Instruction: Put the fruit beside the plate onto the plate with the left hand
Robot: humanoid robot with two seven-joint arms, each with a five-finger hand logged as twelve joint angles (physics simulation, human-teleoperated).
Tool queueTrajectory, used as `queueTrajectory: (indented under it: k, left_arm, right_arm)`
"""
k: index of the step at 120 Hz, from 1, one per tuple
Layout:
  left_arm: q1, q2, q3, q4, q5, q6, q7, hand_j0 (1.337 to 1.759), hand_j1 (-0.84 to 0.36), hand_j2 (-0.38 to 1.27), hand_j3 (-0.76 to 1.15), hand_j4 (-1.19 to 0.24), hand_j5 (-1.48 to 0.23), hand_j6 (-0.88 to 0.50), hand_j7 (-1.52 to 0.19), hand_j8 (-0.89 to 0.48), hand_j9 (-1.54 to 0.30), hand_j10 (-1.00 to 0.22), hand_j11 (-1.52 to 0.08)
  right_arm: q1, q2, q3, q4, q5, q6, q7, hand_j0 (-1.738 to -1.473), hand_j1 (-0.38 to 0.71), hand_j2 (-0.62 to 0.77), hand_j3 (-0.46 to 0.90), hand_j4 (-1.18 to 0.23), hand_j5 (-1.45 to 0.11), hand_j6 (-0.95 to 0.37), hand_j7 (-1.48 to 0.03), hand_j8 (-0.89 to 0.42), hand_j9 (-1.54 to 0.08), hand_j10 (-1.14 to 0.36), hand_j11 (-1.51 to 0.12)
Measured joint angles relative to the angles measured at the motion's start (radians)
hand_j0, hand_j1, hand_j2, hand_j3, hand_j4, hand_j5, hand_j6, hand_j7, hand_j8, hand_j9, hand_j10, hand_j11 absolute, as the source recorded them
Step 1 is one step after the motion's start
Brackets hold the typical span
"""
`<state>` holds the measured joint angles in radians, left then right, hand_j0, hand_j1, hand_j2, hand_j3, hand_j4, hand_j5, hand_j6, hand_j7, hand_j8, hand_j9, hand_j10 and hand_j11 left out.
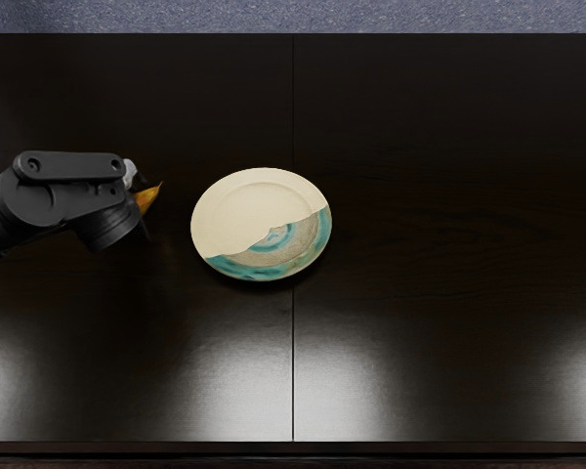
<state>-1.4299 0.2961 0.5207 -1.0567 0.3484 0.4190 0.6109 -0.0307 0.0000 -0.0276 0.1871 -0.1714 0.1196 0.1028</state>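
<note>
The biggest thing is the table (449,342). It is very dark, almost black, and it fills nearly the whole picture. A thin line runs down its middle from the far side to the near side. Soft bright patches shine on the part near the bottom. Along the very top there is a strip of blue-grey floor (293,15).

Next comes the left arm (49,200). It is black and thick, and it comes in from the left edge, about halfway up. It has a flat bar along its top and a round part at its end. It stops well short of the plate.

The plate (244,210) is round and sits near the middle of the table. It lies across the thin line, with most of it on the left side. Its upper left part is plain cream. Its lower right part has blue-green and grey swirls. No food lies on it.

The fruit (146,196) is small and orange-yellow. Only a bit of it peeks out at the end of the arm, and the rest is hidden. It is to the left of the plate, with dark table showing between them.

The left hand (130,179) is the smallest thing to see. Only a little pale bit shows, right by the fruit. I cannot tell if it is open or closed, or if it holds the fruit.
</note>
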Motion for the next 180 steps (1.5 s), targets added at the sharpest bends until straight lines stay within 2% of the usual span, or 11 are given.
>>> queueTrajectory:
  k: [30,50,60,83,105,114,128,143,158,168,180]
  left_arm:
    - [0.0,0.0,0.013,0.0,0.0,0.001,0.0,1.658,-0.06,0.07,0.0,-0.34,-0.44,-0.34,-0.44,-0.34,-0.44,-0.34,-0.44]
    - [0.0,0.004,-0.016,-0.001,-0.021,-0.009,0.001,1.658,-0.25,0.1,0.0,-0.47,-0.65,-0.48,-0.65,-0.36,-0.47,-0.5,-0.65]
    - [0.0,0.006,-0.057,-0.001,-0.032,-0.013,0.001,1.658,-0.34,0.23,0.0,-0.59,-0.79,-0.55,-0.78,-0.51,-0.66,-0.57,-0.79]
    - [0.0,0.006,-0.099,-0.002,-0.045,-0.016,-0.001,1.656,-0.37,0.53,0.0,-0.73,-0.98,-0.56,-0.97,-0.53,-0.92,-0.63,-0.98]
    - [0.003,0.011,-0.119,-0.001,-0.048,-0.018,-0.001,1.655,-0.35,0.52,0.0,-0.77,-1.07,-0.54,-1.04,-0.5,-1.02,-0.62,-1.06]
    - [0.006,0.059,-0.13,0.0,-0.048,-0.019,-0.002,1.654,-0.32,0.44,0.0,-0.78,-1.09,-0.55,-1.07,-0.49,-1.04,-0.62,-1.07]
    - [0.011,0.159,-0.176,0.001,-0.049,-0.017,-0.001,1.654,-0.34,0.53,0.0,-0.8,-1.1,-0.56,-1.08,-0.5,-1.06,-0.62,-1.09]
    - [0.032,0.254,-0.316,-0.001,-0.054,-0.061,-0.001,1.655,-0.37,0.69,0.0,-0.82,-1.1,-0.58,-1.09,-0.51,-1.08,-0.66,-1.1]
    - [0.185,0.296,-0.656,-0.002,-0.063,-0.318,0.0,1.656,-0.32,0.69,0.0,-0.85,-1.1,-0.68,-1.1,-0.53,-1.1,-0.69,-1.12]
    - [0.19,0.287,-0.821,-0.002,-0.08,-0.474,-0.001,1.656,-0.34,0.68,0.0,-0.86,-1.12,-0.73,-1.12,-0.53,-1.11,-0.68,-1.13]
    - [0.19,0.268,-0.91,-0.002,-0.108,-0.576,0.0,1.655,-0.35,0.71,0.0,-0.86,-1.12,-0.74,-1.13,-0.55,-1.12,-0.69,-1.14]
  right_arm:
    - [0.0,0.0,0.0,0.0,0.0,0.0,0.0,-1.658,-0.34,0.0,0.0,-0.01,-0.01,-0.01,-0.01,-0.01,-0.01,-0.01,-0.01]
    - [0.0,0.0,0.0,0.0,0.0,0.0,0.0,-1.658,-0.34,0.0,0.0,-0.01,-0.01,-0.01,-0.01,-0.01,-0.01,-0.01,-0.01]
    - [0.0,0.0,0.0,0.0,0.0,0.0,0.0,-1.658,-0.34,0.0,0.0,-0.01,-0.01,-0.01,-0.01,-0.01,-0.01,-0.01,-0.01]
    - [0.0,0.0,0.0,0.0,0.0,0.0,0.0,-1.658,-0.34,0.0,0.0,-0.01,-0.01,-0.01,-0.01,-0.01,-0.01,-0.01,-0.01]
    - [0.0,0.0,0.0,0.0,0.0,0.0,0.0,-1.658,-0.34,0.0,0.0,-0.01,-0.01,-0.01,-0.01,-0.01,-0.01,-0.01,-0.01]
    - [0.0,0.0,0.0,0.0,0.0,0.0,0.0,-1.658,-0.34,0.0,0.0,-0.01,-0.01,-0.01,-0.01,-0.01,-0.01,-0.01,-0.01]
    - [0.0,0.0,0.0,0.0,0.0,0.0,0.0,-1.658,-0.34,0.0,0.0,-0.01,-0.01,-0.01,-0.01,-0.01,-0.01,-0.01,-0.01]
    - [0.0,0.0,0.0,0.0,0.0,0.0,0.0,-1.658,-0.34,0.0,0.0,-0.01,-0.01,-0.01,-0.01,-0.01,-0.01,-0.01,-0.01]
    - [0.0,0.0,0.0,0.0,0.0,0.0,0.0,-1.658,-0.34,0.0,0.0,-0.01,-0.01,-0.01,-0.01,-0.01,-0.01,-0.01,-0.01]
    - [0.0,0.0,0.0,0.0,0.0,0.0,0.0,-1.658,-0.34,0.0,0.0,-0.01,-0.01,-0.01,-0.01,-0.01,-0.01,-0.01,-0.01]
    - [0.0,0.0,0.0,0.0,0.0,0.0,0.0,-1.658,-0.34,0.0,0.0,-0.01,-0.01,-0.01,-0.01,-0.01,-0.01,-0.01,-0.01]
